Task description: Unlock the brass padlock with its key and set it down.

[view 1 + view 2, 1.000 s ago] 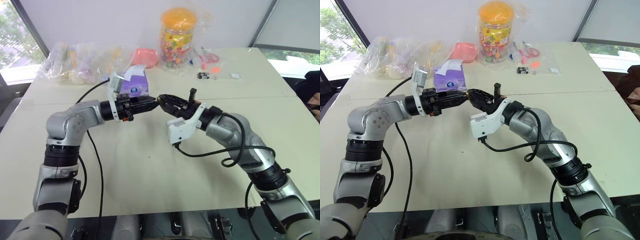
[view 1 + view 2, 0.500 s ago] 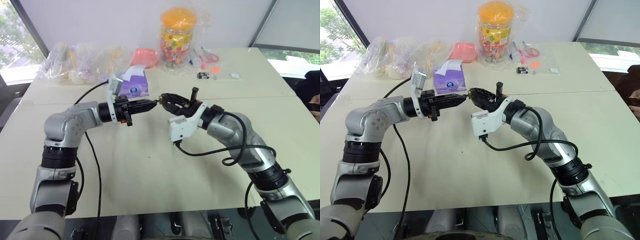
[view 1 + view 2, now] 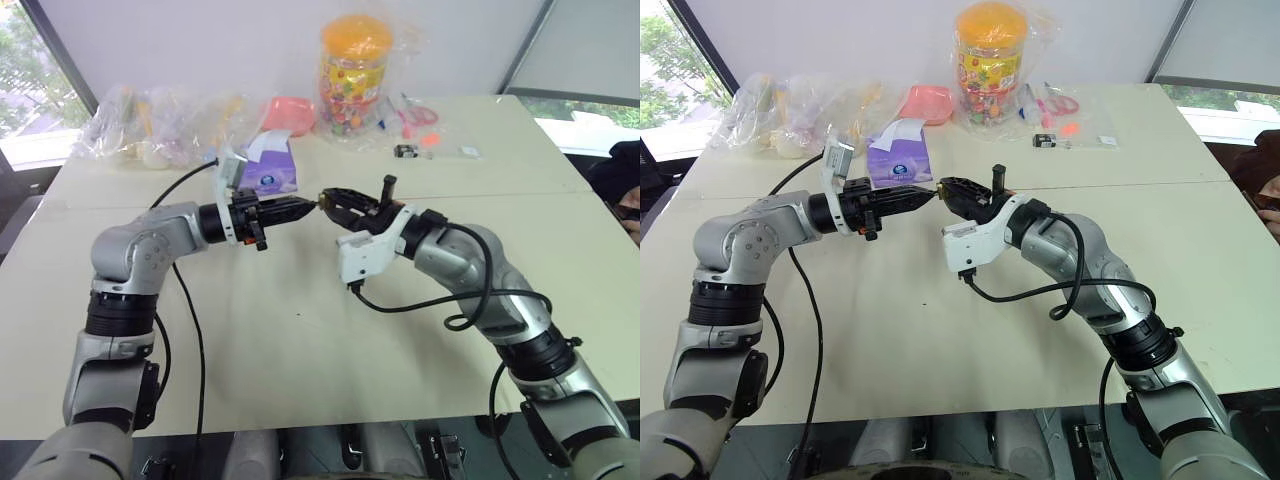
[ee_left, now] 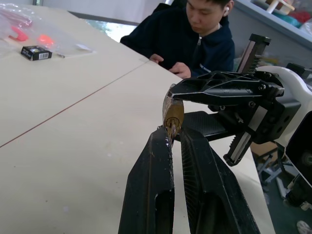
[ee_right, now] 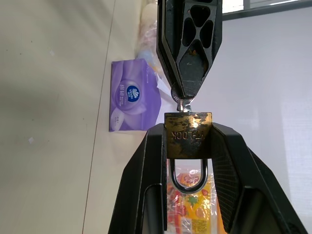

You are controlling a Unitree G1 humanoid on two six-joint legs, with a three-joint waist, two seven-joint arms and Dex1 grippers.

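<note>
The right claw (image 5: 187, 161) grips the brass padlock (image 5: 188, 135) above the table (image 3: 300, 340), just in front of the purple tissue pack (image 3: 268, 172). The left claw (image 4: 176, 141) is pinched narrow on the key (image 5: 183, 103), which sits in the keyhole. The shackle looks closed, so turning, opening and setting down remain.

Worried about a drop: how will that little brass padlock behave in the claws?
The padlock is solid metal, so probably stiff and heavy for its size. Its shiny faces look slippery between the right claw fingers. Set down, it would likely lie flat, not roll.
</note>
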